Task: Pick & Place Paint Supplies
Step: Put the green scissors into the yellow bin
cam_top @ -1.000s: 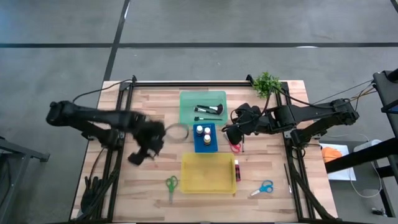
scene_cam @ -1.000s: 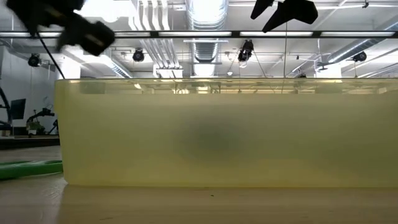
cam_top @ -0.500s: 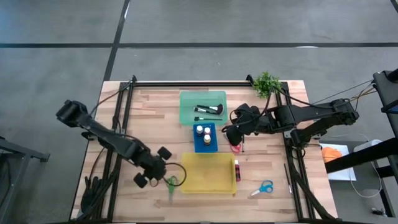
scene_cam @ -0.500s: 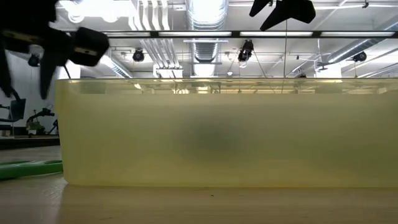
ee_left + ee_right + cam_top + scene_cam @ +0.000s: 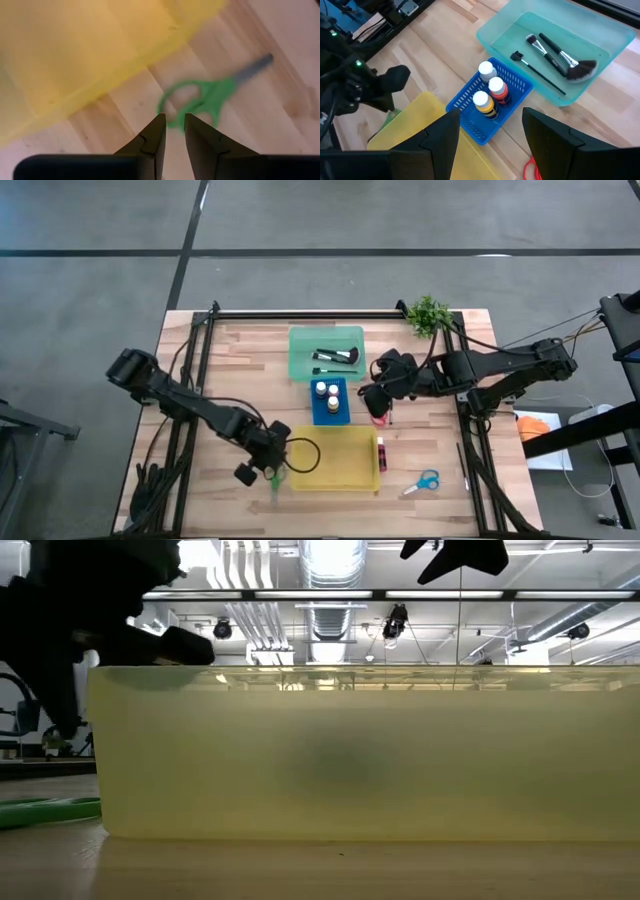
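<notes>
Green-handled scissors (image 5: 276, 480) lie flat on the wood by the yellow tray's (image 5: 340, 470) near left corner. My left gripper (image 5: 267, 469) hangs just above their handle loops (image 5: 195, 100), fingers pointing steeply down with a narrow gap (image 5: 173, 122) and touching nothing. In the low view its fingers (image 5: 62, 725) stand clear of the scissors (image 5: 50, 810). My right gripper (image 5: 373, 395) waits open, raised over red scissors (image 5: 378, 417), holding nothing. Black-handled brushes (image 5: 555, 52) lie in the green tray (image 5: 300, 340), and paint bottles (image 5: 490, 90) stand in the blue tray (image 5: 330, 416).
A magenta bottle (image 5: 381, 452) lies on the wood right of the yellow tray. Blue scissors (image 5: 424, 481) lie near the table's near right corner. A small plant (image 5: 428, 312) stands at the far right. The yellow tray's wall (image 5: 360, 750) fills the low view.
My left gripper has swung from the table's left middle toward the near edge and the yellow tray. It has dropped to just above the green scissors. The scissors and all other things have stayed put.
</notes>
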Motion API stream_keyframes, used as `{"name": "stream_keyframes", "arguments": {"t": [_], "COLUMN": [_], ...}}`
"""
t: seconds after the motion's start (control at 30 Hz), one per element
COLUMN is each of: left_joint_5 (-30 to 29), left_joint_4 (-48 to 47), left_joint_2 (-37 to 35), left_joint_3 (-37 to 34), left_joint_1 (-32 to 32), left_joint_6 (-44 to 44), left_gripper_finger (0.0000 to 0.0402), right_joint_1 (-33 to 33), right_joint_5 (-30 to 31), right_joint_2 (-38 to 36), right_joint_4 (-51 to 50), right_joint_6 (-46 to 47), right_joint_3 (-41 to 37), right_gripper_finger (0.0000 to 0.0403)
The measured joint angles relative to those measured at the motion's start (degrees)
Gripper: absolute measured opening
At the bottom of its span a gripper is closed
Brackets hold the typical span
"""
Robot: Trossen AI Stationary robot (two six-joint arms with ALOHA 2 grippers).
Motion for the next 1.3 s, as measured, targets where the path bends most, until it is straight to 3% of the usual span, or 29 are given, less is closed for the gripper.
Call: {"name": "stream_keyframes", "arguments": {"t": [0.73,1.3], "left_joint_5": [-1.88,-0.21], "left_joint_4": [6.33,7.73], "left_joint_2": [7.02,7.06], "left_joint_3": [-0.15,-3.49], "left_joint_1": [0.15,0.35], "left_joint_6": [1.64,3.12], "left_gripper_finger": [0.0079,0.0079], "right_joint_1": [0.07,0.05], "right_joint_5": [-1.25,-1.44], "right_joint_2": [0.0,0.0], "right_joint_4": [-0.44,-0.51], "right_joint_6": [-1.77,-1.93], "right_joint_3": [-0.15,-0.28], "right_gripper_finger": [0.0213,0.0213]}}
